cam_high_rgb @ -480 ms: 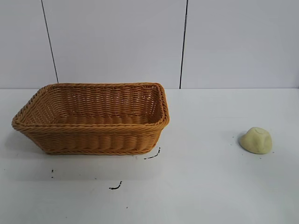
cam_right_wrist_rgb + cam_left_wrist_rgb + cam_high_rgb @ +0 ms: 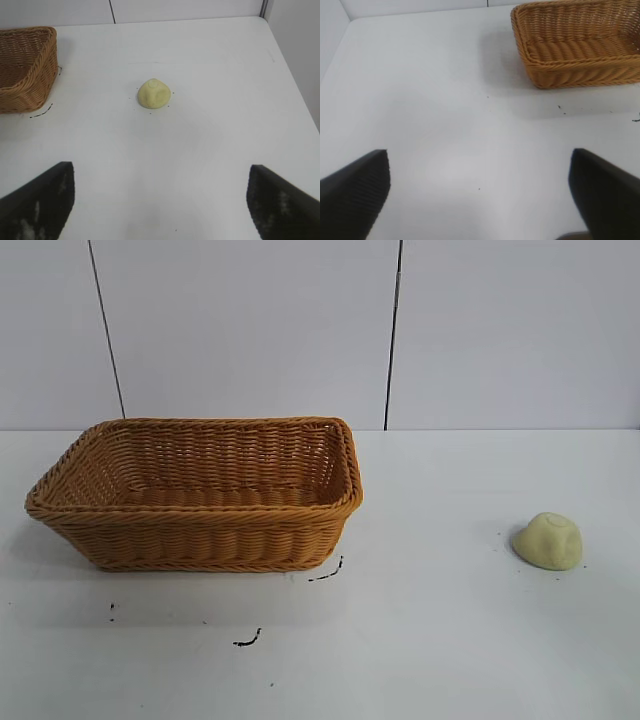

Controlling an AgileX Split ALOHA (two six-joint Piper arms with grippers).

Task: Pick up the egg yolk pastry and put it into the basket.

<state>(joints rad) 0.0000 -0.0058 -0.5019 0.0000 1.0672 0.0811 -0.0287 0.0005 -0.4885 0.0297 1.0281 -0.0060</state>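
Best to drop straight over the pastry (image 2: 154,93) and close low on its sides, near the flat base — rounded dome, likely to slip. Right gripper (image 2: 160,200) spread wide, holding nothing, touching nothing; pastry ahead, well clear of the fingers. Basket (image 2: 27,65) beyond, off to one side. Left gripper (image 2: 480,192) parked — also spread, empty.

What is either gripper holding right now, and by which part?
Nothing. Both the left gripper and the right gripper are open and empty; the egg yolk pastry lies untouched on the table.
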